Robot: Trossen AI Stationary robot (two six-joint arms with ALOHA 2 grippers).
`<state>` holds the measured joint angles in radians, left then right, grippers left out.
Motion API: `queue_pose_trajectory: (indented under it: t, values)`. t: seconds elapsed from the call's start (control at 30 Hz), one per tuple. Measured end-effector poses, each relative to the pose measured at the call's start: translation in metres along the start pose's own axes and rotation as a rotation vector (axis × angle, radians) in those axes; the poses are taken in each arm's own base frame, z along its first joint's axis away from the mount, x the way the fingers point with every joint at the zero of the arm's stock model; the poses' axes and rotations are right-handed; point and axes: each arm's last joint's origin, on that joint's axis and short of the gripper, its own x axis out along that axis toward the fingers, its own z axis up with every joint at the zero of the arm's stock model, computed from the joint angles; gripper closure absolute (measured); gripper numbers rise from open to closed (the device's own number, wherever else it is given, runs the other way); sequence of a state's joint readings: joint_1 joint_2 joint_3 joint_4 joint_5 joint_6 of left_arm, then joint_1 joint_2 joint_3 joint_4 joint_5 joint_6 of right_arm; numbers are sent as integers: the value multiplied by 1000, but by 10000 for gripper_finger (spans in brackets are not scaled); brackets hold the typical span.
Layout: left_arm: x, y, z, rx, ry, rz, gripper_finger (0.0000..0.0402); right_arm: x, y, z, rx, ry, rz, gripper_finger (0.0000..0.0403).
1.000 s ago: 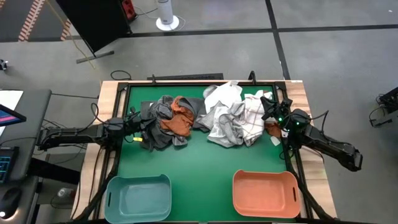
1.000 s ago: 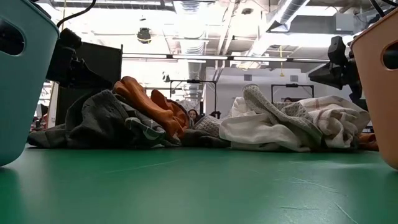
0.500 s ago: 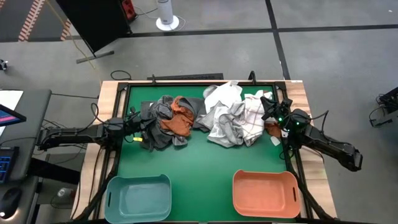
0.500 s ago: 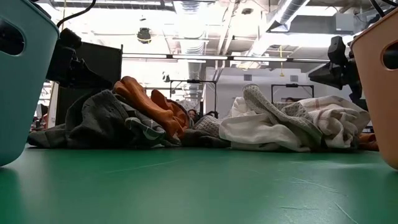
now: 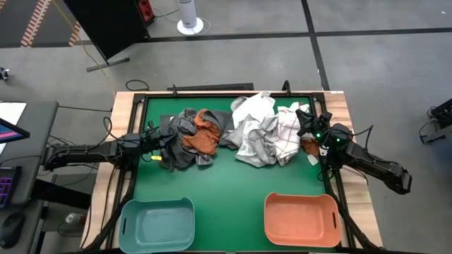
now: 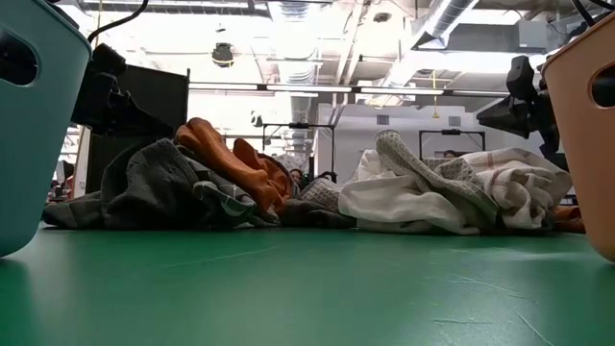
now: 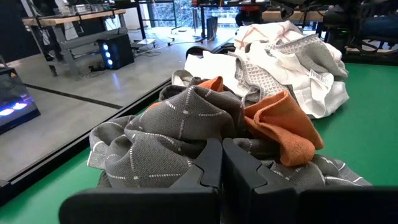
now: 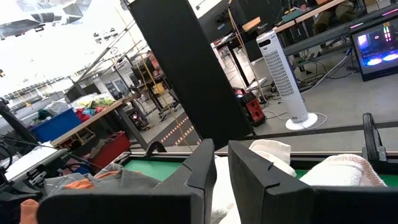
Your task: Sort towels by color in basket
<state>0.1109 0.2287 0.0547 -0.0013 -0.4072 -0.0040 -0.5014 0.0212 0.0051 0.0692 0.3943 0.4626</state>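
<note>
The green surface (image 5: 226, 187) carries two heaps of towels at its far half: dark grey towels (image 5: 178, 144) and rust orange towels (image 5: 206, 134) beside the white and checked towels (image 5: 265, 130), with the teal basket (image 5: 157, 224) and orange basket (image 5: 301, 219) empty at the near edge. The left gripper (image 5: 159, 147) lies against the dark heap, jaws together and holding nothing, and the right gripper (image 5: 305, 121) sits beside the checked cloth, jaws slightly apart; a good pick probably means parting the jaws and pinching one raised fold, so only one colour lifts. No readable writing shows.
</note>
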Motion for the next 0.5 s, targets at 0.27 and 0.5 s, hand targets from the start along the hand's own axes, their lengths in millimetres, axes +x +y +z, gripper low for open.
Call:
queue_pose_trajectory:
  t: [0.27,0.5]
  values:
    - [0,0,0,0,0,0,401,0,0,0,34,-2,-4,327]
    - [0,2,0,49,-4,46,401,0,0,0,203,-5,-3,327]
